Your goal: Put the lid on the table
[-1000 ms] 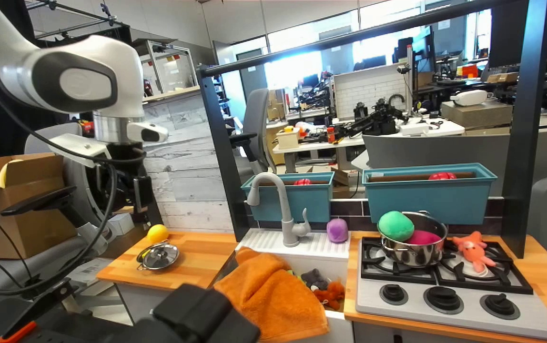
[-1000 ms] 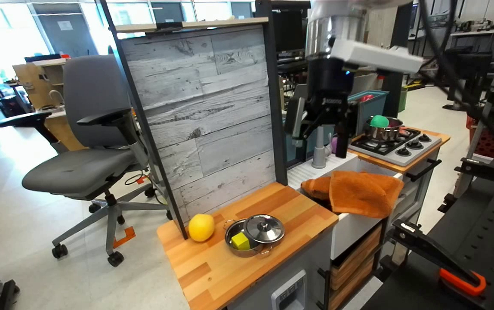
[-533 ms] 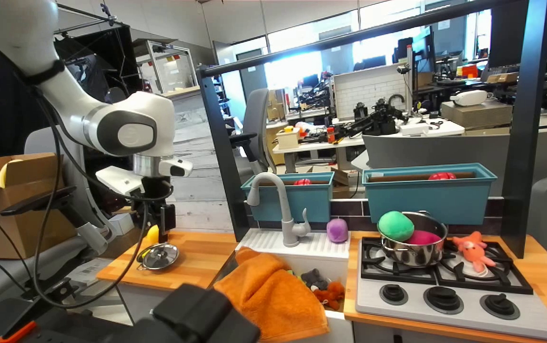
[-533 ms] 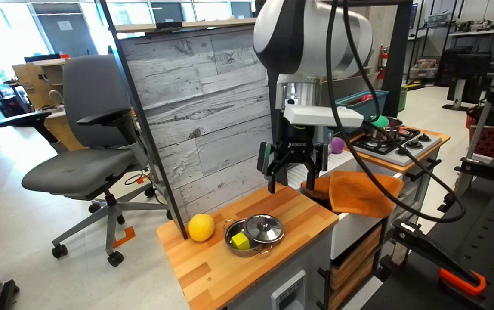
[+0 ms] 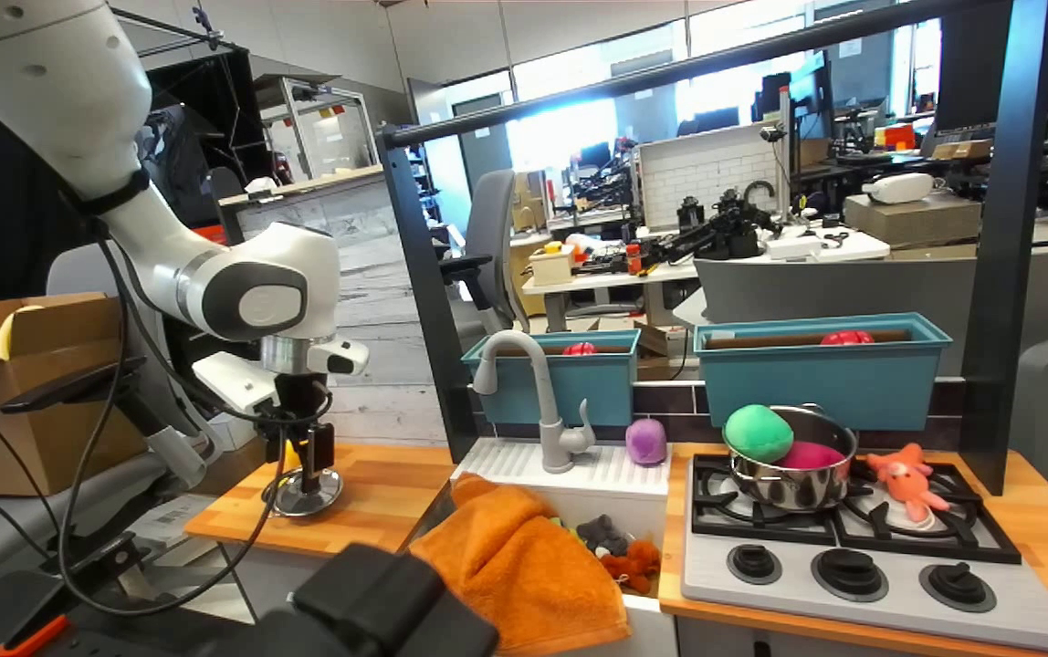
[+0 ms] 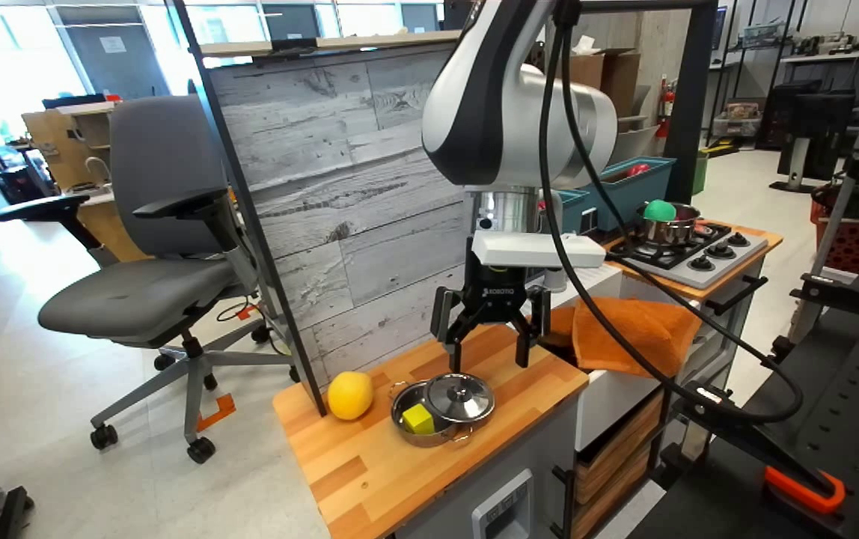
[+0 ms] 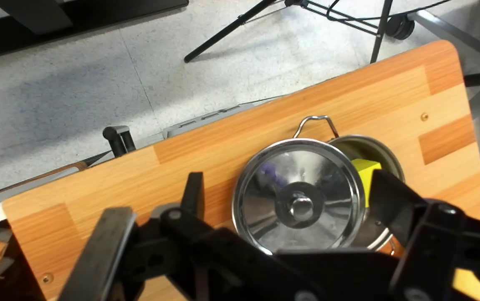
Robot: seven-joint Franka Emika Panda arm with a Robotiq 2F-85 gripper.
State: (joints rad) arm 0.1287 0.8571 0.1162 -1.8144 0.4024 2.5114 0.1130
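Observation:
A round shiny metal lid [image 6: 467, 404] with a knob lies tilted on a small steel pot [image 6: 429, 440], covering part of its opening. A yellow block [image 6: 418, 419] shows inside the pot. Both stand on the light-brown wooden table [image 6: 370, 479]. My gripper [image 6: 489, 365] is open and empty, pointing down above the lid. In the wrist view the lid [image 7: 294, 167] and its knob [image 7: 302, 208] lie between the spread fingertips; the right finger covers part of the pot and block. In an exterior view the gripper hides part of the lid [image 5: 327, 493].
A yellow ball [image 6: 350, 395] sits beside the pot near an upright wood-pattern panel [image 6: 362, 187]. An orange towel [image 6: 635, 337] hangs over the sink. A grey faucet [image 5: 542, 401] and a stove with a larger pot [image 5: 793, 488] are further along. The arm's cable hangs in a loop.
My gripper has come down from high above and moved over the lid, its fingers staying open. The lid, pot and ball have not moved.

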